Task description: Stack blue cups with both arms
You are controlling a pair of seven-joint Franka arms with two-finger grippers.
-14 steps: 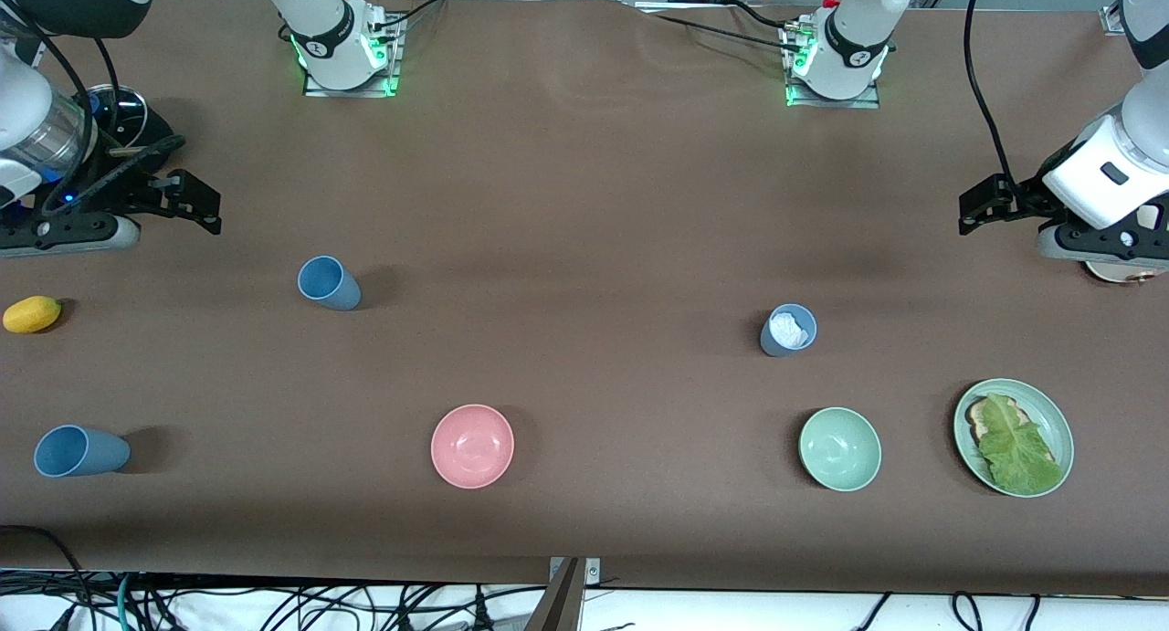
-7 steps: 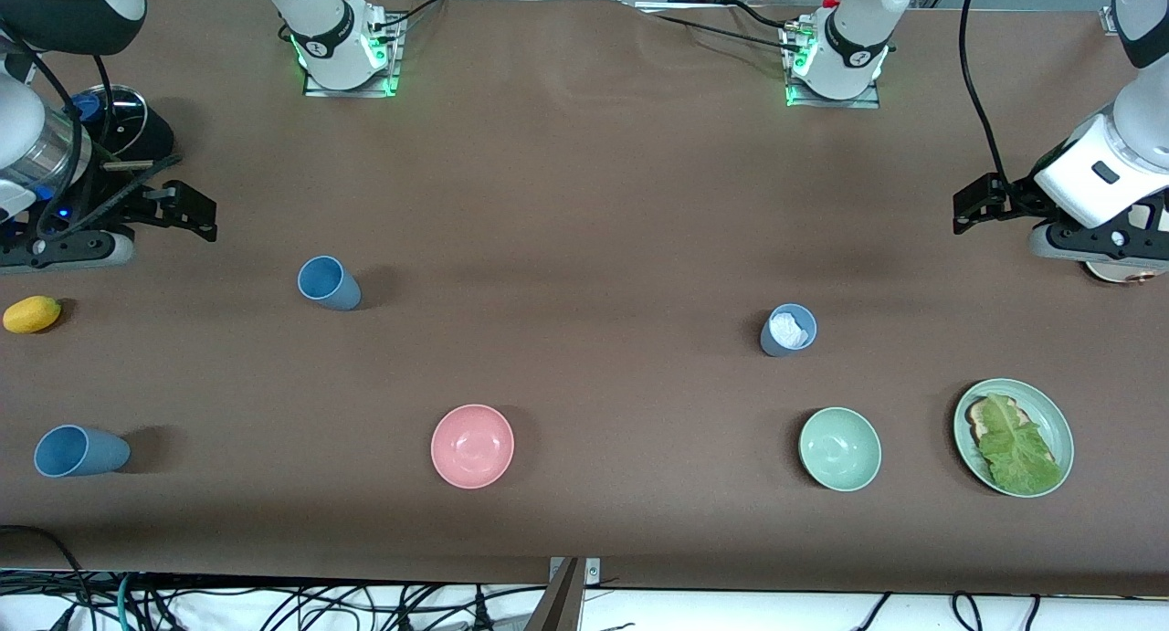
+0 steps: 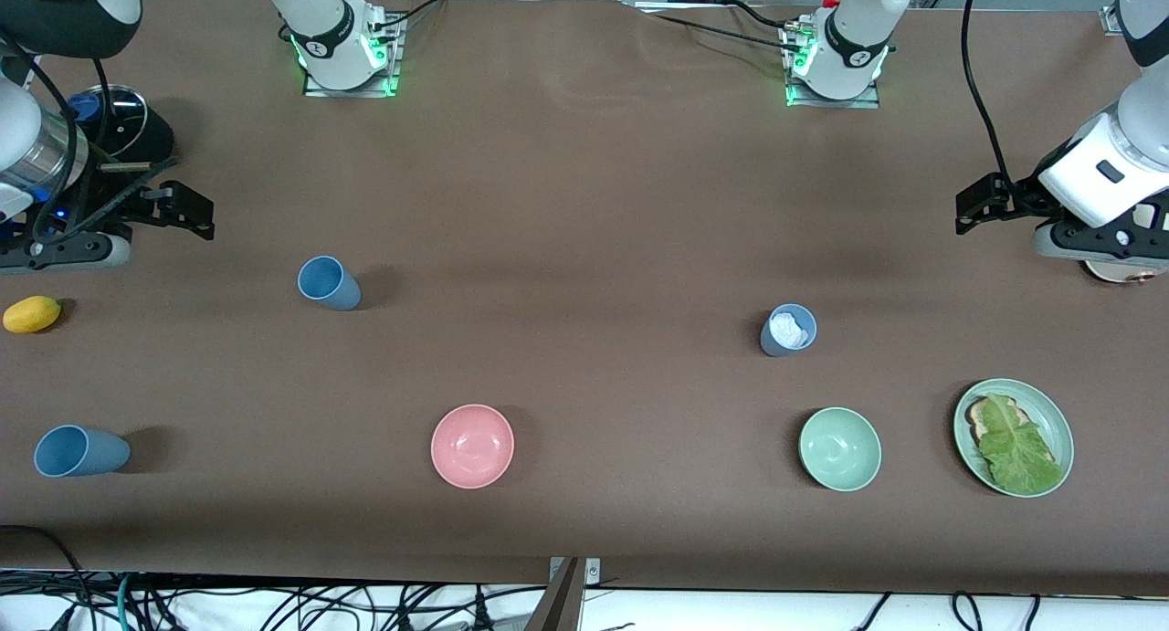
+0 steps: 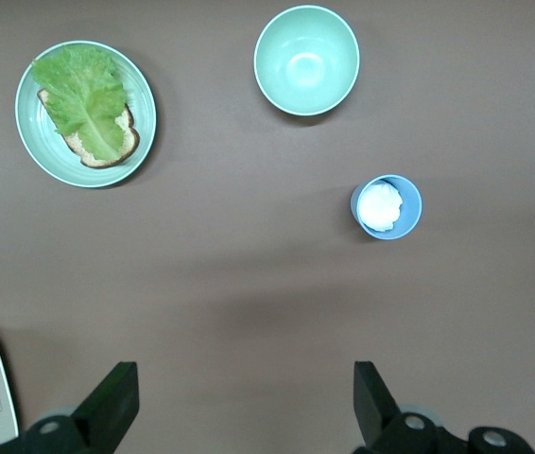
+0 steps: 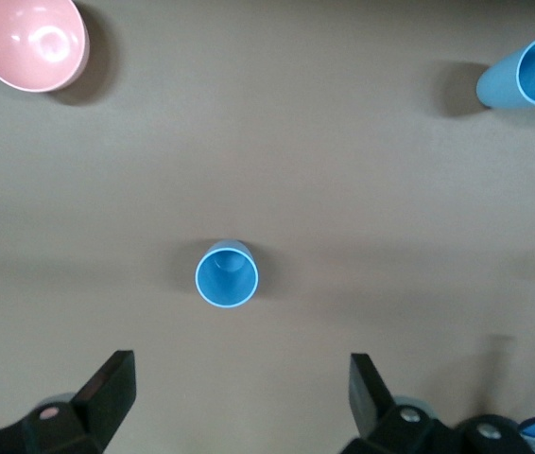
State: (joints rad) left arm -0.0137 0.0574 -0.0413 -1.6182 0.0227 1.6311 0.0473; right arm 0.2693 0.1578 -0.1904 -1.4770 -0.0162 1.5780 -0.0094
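Note:
Three blue cups stand apart on the brown table. A mid blue cup (image 3: 327, 282) (image 5: 227, 274) is nearest my right gripper. A second mid blue cup (image 3: 80, 451) (image 5: 525, 73) is nearer the front camera, at the right arm's end. A paler grey-blue cup (image 3: 788, 330) (image 4: 386, 206) holds something white. My right gripper (image 3: 187, 213) (image 5: 242, 397) is open and empty above the table at the right arm's end. My left gripper (image 3: 982, 206) (image 4: 246, 402) is open and empty above the table at the left arm's end.
A pink bowl (image 3: 472, 446) and a pale green bowl (image 3: 839, 448) sit near the front edge. A green plate (image 3: 1052, 414) holds bread and lettuce. A yellow fruit (image 3: 32, 313) and a black appliance (image 3: 119, 110) lie at the right arm's end.
Both grippers have stayed essentially in place. The cups and bowls have not moved.

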